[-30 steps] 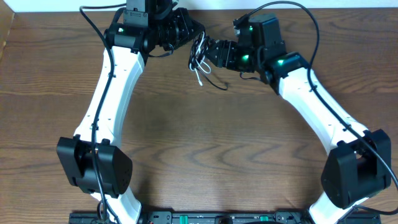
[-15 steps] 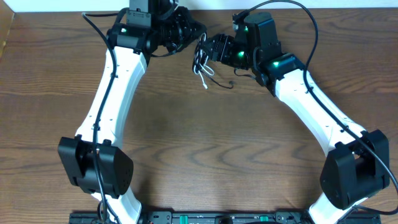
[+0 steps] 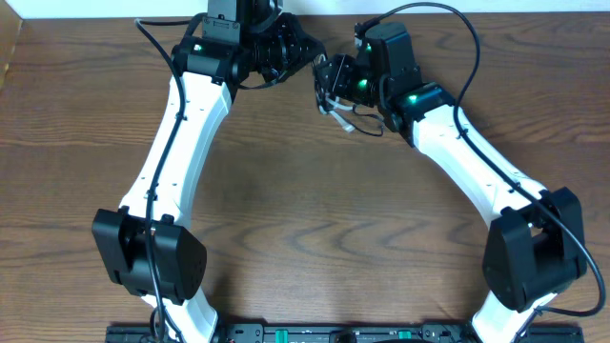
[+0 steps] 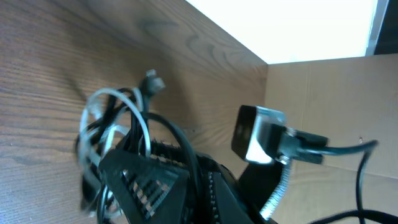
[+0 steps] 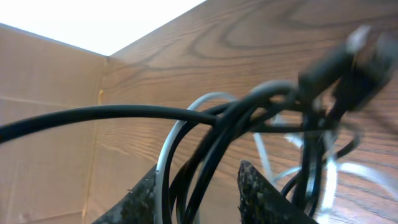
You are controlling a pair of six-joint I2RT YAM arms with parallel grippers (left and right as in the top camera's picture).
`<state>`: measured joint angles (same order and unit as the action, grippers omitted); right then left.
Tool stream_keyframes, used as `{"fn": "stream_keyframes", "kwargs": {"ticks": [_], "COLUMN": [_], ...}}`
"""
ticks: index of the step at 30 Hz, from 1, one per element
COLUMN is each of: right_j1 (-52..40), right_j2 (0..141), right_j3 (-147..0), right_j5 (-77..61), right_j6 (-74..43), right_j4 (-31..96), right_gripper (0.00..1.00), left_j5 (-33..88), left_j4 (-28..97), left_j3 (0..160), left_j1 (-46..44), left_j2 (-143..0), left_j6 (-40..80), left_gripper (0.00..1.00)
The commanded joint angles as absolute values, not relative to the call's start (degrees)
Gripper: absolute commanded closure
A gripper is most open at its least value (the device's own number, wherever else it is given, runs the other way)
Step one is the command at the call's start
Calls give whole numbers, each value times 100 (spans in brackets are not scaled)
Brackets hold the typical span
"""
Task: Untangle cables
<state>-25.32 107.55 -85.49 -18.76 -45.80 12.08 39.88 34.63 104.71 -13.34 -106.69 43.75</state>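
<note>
A: Where to look for the cables (image 3: pixel 334 100)?

B: Far side of the tabletop (image 3: pixel 286 200), close to its back edge. Bunched in one tangle between the two arm tips, and sitting just under the right jaws in the overhead view.

A: And the left jaws?

B: Closed all the way on the cables. From the left wrist, seeing the black cable (image 4: pixel 180 138) arching out over one ribbed finger (image 4: pixel 146 180). Seeing the white cable (image 4: pixel 112 93) looping beside it too, ending in a small plug (image 4: pixel 153 81) above the wood.

A: Right jaws?

B: Partway open, straddling the tangle. From the right wrist, seeing both fingers (image 5: pixel 148 198) spread, with several black strands and a white loop running up through the gap.

A: Knotted?

B: Yes, seeing black and white wound through each other, with a short black tail curling out below the tangle toward the right arm (image 3: pixel 457 143).

A: Anything else around?

B: Just a cardboard wall (image 5: pixel 50 106) standing past the tabletop's edge.
</note>
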Motion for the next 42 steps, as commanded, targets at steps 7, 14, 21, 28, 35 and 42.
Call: {"fn": "stream_keyframes", "kwargs": {"ticks": [7,14,21,28,35,42], "right_j1": [-2561,-2307,-1610,-814,-755,-869], "right_j2": [11203,11198,11198,11198,11198,11198], "right_j3": [-8654,-8654,-8654,-8654,-8654,-8654], "right_j5": [-1426,-2316,-4735,-7194,-8667,-8890], "right_j6": [-4156,-3354,-2899,-2939,-3815,-4508], "right_j4": [1385,1538,1575,963,-532,-1385], "right_gripper": [99,99,99,99,99,99], "left_j5": [4145,4150,4130,4147,4950,6119], "left_j4": [3420,3489,4045,4289,4250,3868], "left_j3": [10534,10534,10534,10521,10468,10468], "left_j1": [-1315,-1291,-947,-211,-224,-482], "left_j2": [-10554,-10554,-10554,-10554,-10696,-11260], "left_j6": [4416,3660,1892,1761,1146,812], "left_gripper": [92,92,63,10,11,15]}}
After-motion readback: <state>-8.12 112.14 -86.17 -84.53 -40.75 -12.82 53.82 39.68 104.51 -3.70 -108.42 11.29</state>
